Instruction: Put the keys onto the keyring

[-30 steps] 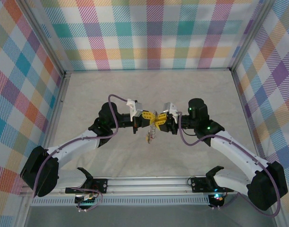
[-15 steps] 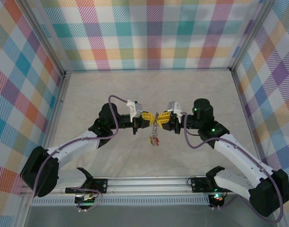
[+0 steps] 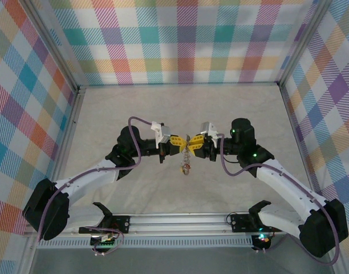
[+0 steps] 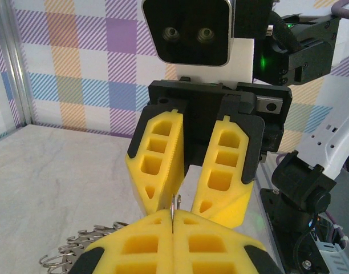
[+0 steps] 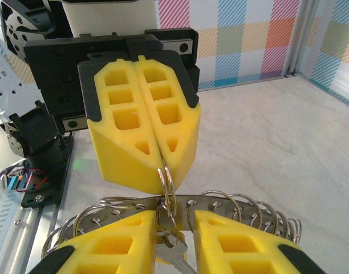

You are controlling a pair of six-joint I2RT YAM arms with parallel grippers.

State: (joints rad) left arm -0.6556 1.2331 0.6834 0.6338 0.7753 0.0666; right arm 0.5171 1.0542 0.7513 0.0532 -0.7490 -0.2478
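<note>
1. The left hand is seen with its yellow fingers pressed together, clamped on a small split ring that pokes out from between their tips.
2. The right hand is set tip to tip against it. Its fingers are held slightly apart, and a silvery key is lodged in the gap; whether that key is gripped cannot be told.
3. The keyring, a flat grey band strung with many small wire loops, is stretched across between the two hands, and the clamped split ring is joined to it.
4. From above, both hands are seen raised over the counter, with the keys hung in a bunch beneath the meeting point.
</note>
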